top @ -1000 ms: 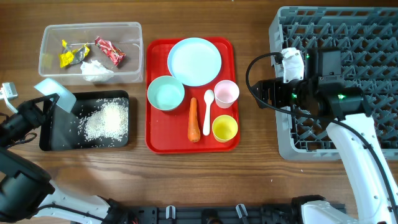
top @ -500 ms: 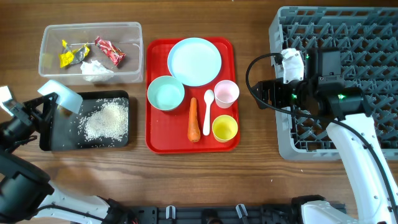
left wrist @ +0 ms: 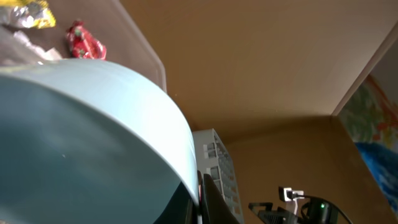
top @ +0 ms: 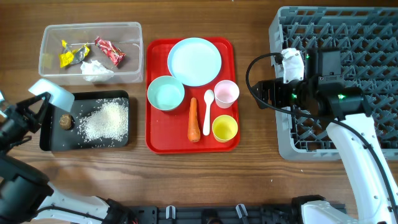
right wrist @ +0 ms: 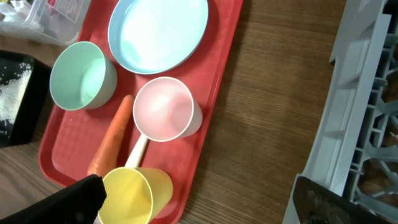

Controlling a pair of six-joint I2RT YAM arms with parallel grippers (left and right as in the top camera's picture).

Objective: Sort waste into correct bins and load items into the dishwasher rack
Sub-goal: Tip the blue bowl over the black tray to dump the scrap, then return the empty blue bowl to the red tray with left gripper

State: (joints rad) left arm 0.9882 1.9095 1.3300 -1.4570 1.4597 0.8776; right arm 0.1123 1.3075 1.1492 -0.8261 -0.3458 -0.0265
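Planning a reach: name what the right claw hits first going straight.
Probably the pink plastic cup on the red plastic tray, directly ahead of the open right claw; depth unclear, perhaps wooden tabletop first.

a bare strip of table (top: 252, 37) runs between the red tray (top: 168, 134) and the rack (top: 360, 31). on the tray, carrot (top: 193, 119), spoon (top: 208, 112), pink cup (top: 226, 93) and yellow cup (top: 224, 128) crowd close. a tilted bowl (top: 55, 94) overhangs the left end of the black tray (top: 53, 140).

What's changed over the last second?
The left pincer, shut on the tilted pale blue bowl, drew it slightly leftward; a small brown lump now lies in the black tray beside the rice. The open right pincer and the red tray stayed put.
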